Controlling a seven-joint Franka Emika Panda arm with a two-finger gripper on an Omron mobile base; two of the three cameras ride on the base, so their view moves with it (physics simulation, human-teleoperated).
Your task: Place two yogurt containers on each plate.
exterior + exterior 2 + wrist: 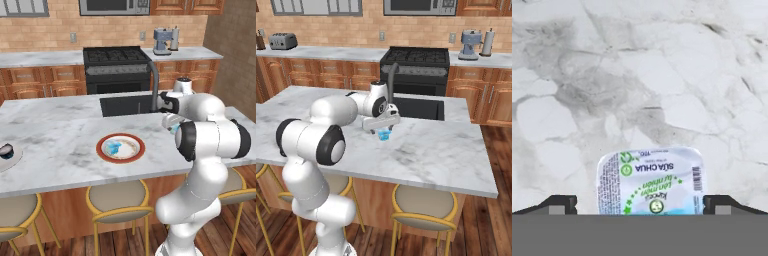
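A light blue boxy yogurt container [650, 181] with a printed lid stands on the marble island counter [662, 75]. My open gripper [641, 205] hangs straight over it, a dark fingertip [559, 204] on either side and a gap on the left only. In the right base view the same yogurt container [385, 135] sits under the gripper [384, 130]. The red-orange-rimmed plate [137, 156] holds another light blue yogurt container [113, 147]. At the far left, the pale plate [11, 161] carries a dark navy yogurt container [6, 150].
A dark sink [125, 105] with a tall grey faucet [154, 80] lies just behind the gripper. Stools [117, 200] line the island's near edge. Stove [116, 65] and coffee machine [163, 41] stand on the back counter.
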